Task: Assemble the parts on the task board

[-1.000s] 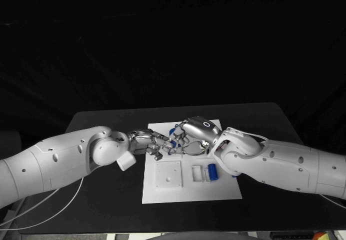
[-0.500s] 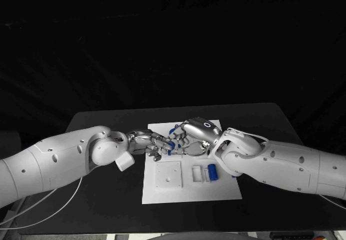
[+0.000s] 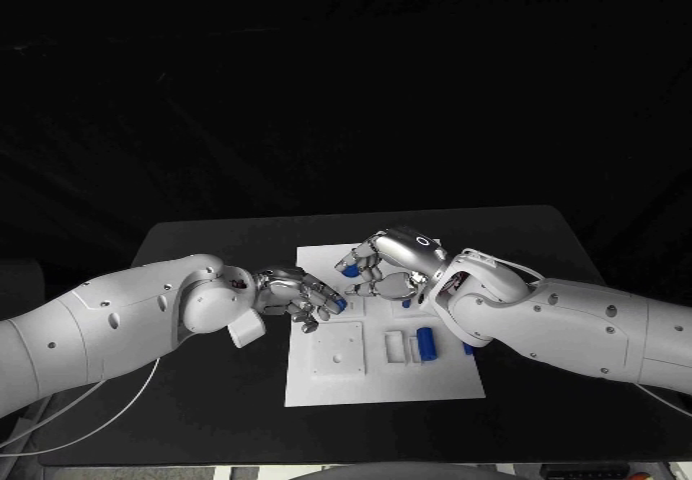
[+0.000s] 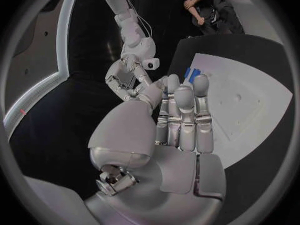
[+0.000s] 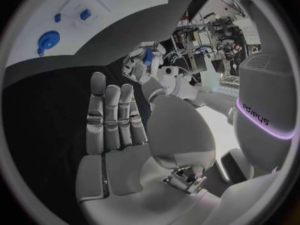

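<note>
Blue part [image 3: 335,302] sits at the tips of the left hand [image 3: 296,295], over the near-left side of the far end of the task board [image 3: 378,385]; the right wrist view shows the same blue part [image 5: 148,58] tucked among that hand's fingers [image 5: 139,65], up off the board.

It looks small, hard and light, so I think it will not bend or break; it is smooth plastic, so it could slip or turn if it is pinched at one end; a hold on its two sides, near the middle, looks safest.

The left hand's long fingers [image 4: 185,116] lie straight and close together, with the thumb next to them; they seem to be pressed on the blue part, but the touching spot is hidden, so that is my best guess.

The right hand [image 3: 387,262] hangs just beside the left hand, over the far end of the board; its fingers [image 5: 112,117] are side by side, partly curled toward the thumb, and nothing is in them.

More pieces lie on the board; a blue peg [image 3: 426,343] rests by a white block [image 3: 397,347], and a round blue piece [image 5: 49,39] lies at the far end; the board lies flat on the black table [image 3: 216,250].
</note>
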`<state>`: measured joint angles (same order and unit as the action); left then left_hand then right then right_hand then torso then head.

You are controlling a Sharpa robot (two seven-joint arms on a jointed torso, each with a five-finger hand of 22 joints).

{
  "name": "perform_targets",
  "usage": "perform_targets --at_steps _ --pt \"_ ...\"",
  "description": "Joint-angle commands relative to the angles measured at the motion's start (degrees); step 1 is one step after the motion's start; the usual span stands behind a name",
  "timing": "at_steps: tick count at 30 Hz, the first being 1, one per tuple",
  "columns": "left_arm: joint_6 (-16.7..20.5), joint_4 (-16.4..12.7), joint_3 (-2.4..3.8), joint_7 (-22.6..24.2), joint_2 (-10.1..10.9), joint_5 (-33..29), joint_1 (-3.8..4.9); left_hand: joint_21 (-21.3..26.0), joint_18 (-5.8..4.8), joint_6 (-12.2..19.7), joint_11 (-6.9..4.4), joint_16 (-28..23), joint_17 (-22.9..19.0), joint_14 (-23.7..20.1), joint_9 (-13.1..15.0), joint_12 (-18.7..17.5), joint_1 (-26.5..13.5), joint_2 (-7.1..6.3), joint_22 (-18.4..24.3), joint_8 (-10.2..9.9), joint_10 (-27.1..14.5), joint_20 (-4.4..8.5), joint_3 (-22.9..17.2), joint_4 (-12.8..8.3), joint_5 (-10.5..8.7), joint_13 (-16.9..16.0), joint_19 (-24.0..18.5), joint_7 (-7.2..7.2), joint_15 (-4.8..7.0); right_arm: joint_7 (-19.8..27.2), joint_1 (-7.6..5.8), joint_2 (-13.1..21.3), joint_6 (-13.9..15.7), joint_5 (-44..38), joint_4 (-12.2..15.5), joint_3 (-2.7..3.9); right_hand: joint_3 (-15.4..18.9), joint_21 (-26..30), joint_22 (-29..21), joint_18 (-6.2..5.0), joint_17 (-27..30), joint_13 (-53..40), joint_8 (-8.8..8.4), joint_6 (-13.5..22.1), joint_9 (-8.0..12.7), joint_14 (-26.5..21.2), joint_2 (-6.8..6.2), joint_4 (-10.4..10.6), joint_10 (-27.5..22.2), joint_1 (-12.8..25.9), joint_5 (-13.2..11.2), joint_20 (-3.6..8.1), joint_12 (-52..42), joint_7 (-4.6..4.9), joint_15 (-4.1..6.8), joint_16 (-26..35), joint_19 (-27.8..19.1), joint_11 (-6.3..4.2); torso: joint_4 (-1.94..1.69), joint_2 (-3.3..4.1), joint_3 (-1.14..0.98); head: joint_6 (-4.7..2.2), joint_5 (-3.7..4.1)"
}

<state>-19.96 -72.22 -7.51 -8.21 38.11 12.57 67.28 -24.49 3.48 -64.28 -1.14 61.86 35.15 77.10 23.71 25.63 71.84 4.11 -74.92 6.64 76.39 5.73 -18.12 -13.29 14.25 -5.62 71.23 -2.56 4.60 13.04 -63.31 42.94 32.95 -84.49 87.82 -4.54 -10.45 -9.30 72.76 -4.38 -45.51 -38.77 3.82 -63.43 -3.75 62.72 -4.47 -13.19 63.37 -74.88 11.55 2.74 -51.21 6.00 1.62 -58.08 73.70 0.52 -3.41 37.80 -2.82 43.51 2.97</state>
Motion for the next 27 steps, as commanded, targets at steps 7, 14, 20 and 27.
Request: perform_targets --at_steps 7,14,20,27 --pt "-1.88 0.22 0.05 -1.07 -0.08 1.62 0.03 -0.42 -0.04 -0.71 -0.35 0.33 -0.07 0.16 9.11 0.57 -0.71 -0.05 -0.73 2.53 -0.11 0.45 -0.31 0.1 0.19 -0.02 0.19 -0.26 0.51 1.61 0.02 0.15 -1.58 2.08 0.2 0.02 -0.33 -0.48 0.69 -0.48 -0.08 0.0 -0.27 -2.08 0.03 -0.06 0.53 -1.06 -0.03 0.45 0.22 0.12 -0.68 -0.55 0.2 -0.73 -0.03 -0.12 0.02 0.0 0.03 0.08 -0.14" --pt "2.52 0.38 0.06 0.27 0.05 0.67 0.03 -0.44 -0.27 -2.7 -0.83 -0.18 -0.37 0.89 6.34 1.45 -0.36 -0.58 -0.6 0.64 1.43 0.8 -0.15 -0.28 -0.52 -0.24 0.56 -0.06 0.91 1.28 0.02 0.46 -2.51 1.52 0.24 0.02 -0.58 -1.05 1.55 -0.5 -0.25 -0.14 -0.26 -3.1 0.01 0.1 0.81 -1.84 0.11 0.44 0.46 0.29 -1.02 -0.8 0.36 -1.06 -0.02 -0.3 0.01 -0.02 0.04 0.05 -0.21" --pt "9.43 0.35 0.06 1.94 0.31 -3.49 0.04 -0.06 -1.11 -6.13 -1.29 -0.52 -0.3 1.32 -0.12 3.32 0.17 -1.06 -0.36 -2.93 3.56 1.33 1.27 -0.3 -1.98 -1.16 0.48 0.26 1.37 0.51 0.17 0.89 -2.28 1.01 0.45 0.01 -0.41 -1.37 1.98 -0.52 -0.46 -0.43 -0.24 -3.63 -0.01 0.38 0.61 -1.98 0.33 0.87 0.6 0.34 -1.41 -0.98 0.44 -1.35 0.15 -0.41 0.03 0.0 0.03 -0.06 -0.31" --pt "15.38 0.04 0.04 4.06 0.54 -8.04 0.04 0.34 -1.39 -6.93 -1.34 0.34 0.42 1.66 -4.11 5.15 1.05 -0.92 -0.09 -2.91 4.24 1.24 3.3 0.41 -4.03 -2.04 0.49 0.39 1.28 -1.07 0.54 1.09 -0.44 0.24 0.8 0.0 -0.13 -1.79 2.21 -0.53 -0.73 -0.81 -0.25 -4.91 -0.02 1.04 0.81 -1.82 1.09 1.05 0.19 0.57 -2.01 -1.4 0.72 -1.83 0.83 -0.75 0.02 -0.01 0.04 -0.32 -0.39"
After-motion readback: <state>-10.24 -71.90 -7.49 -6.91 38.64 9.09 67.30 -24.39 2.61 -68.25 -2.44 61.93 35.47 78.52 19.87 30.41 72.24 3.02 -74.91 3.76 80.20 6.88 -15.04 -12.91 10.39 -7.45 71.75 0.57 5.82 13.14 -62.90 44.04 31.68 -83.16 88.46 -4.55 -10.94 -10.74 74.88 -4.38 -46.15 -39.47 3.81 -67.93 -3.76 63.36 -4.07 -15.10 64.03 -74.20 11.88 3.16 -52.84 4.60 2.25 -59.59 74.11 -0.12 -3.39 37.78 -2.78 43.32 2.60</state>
